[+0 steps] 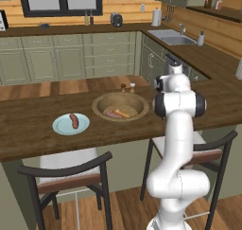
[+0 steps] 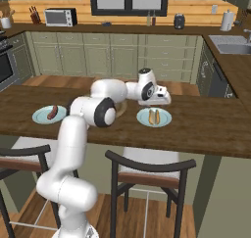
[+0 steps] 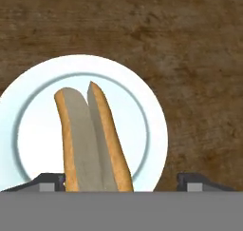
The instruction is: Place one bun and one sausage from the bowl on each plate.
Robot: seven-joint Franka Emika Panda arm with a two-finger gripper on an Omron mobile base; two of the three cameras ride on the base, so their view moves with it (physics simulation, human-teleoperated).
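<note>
The wooden bowl (image 1: 119,106) sits mid-counter and holds a sausage (image 1: 112,114) and a bun (image 1: 124,113). To its left, a pale-blue plate (image 1: 71,124) carries one sausage (image 1: 73,120); the right base view shows this same plate (image 2: 49,114) at the left. The second plate (image 2: 154,117) lies right of the bowl with a split bun (image 2: 154,116) on it. My gripper (image 2: 154,104) hovers just above that plate. In the hand view the bun (image 3: 90,139) lies on the plate (image 3: 142,106), and my gripper (image 3: 118,181) is open, its fingertips (image 3: 50,180) wide apart.
Two dark chairs (image 1: 71,172) stand at the near side of the counter, below its front edge. Small pepper and salt shakers (image 1: 127,87) stand behind the bowl. A sink (image 1: 171,36) is at the far right.
</note>
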